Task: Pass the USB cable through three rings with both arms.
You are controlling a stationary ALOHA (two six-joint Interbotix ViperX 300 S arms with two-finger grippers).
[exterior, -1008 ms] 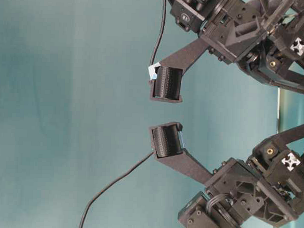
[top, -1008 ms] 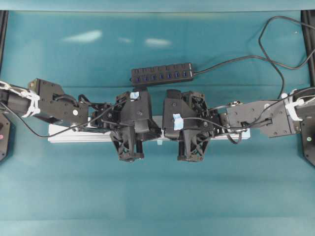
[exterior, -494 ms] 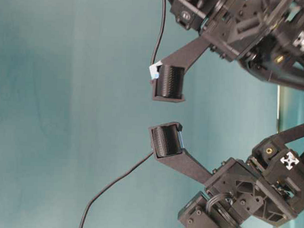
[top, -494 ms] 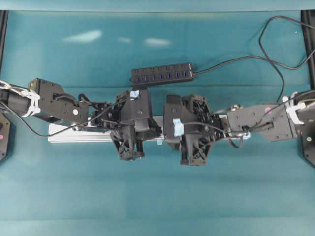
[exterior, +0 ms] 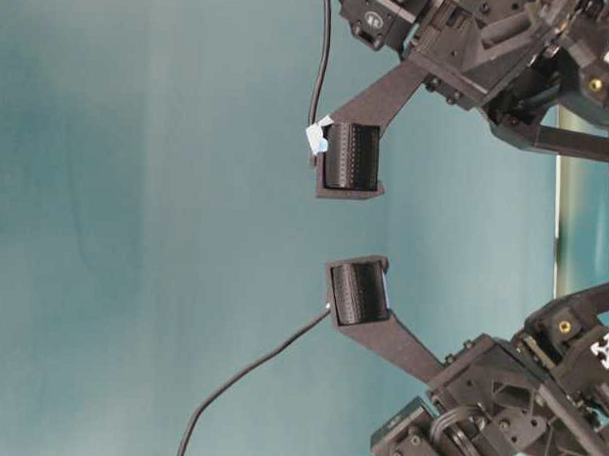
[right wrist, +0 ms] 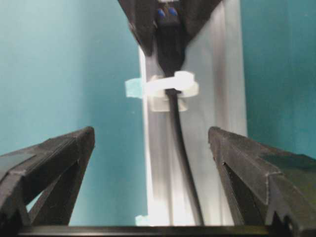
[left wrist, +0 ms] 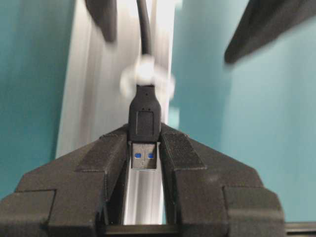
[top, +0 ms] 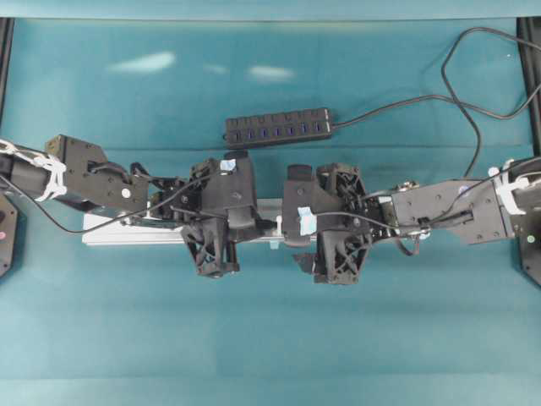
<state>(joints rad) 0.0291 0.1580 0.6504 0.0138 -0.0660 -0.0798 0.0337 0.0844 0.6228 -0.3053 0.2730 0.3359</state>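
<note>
Left fingers [left wrist: 111, 163] pinch USB plug [left wrist: 144, 121]; right fingers [right wrist: 237, 163] spread wide, empty.

Right hand [right wrist: 150, 163] spread wide at 6 o'clock, empty. Cable [right wrist: 182, 158] running along rail [right wrist: 217, 123], threaded through white ring [right wrist: 173, 85]. Plug pinched by left hand [right wrist: 165, 19] at 12 o'clock. Teal bench [right wrist: 64, 74] beneath.

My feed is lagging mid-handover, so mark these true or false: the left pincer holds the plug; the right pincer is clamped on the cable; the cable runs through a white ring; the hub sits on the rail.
1. The left pincer holds the plug. True.
2. The right pincer is clamped on the cable. False: its jaws stand wide apart.
3. The cable runs through a white ring. True.
4. The hub sits on the rail. False: it lies apart, on the table.
</note>
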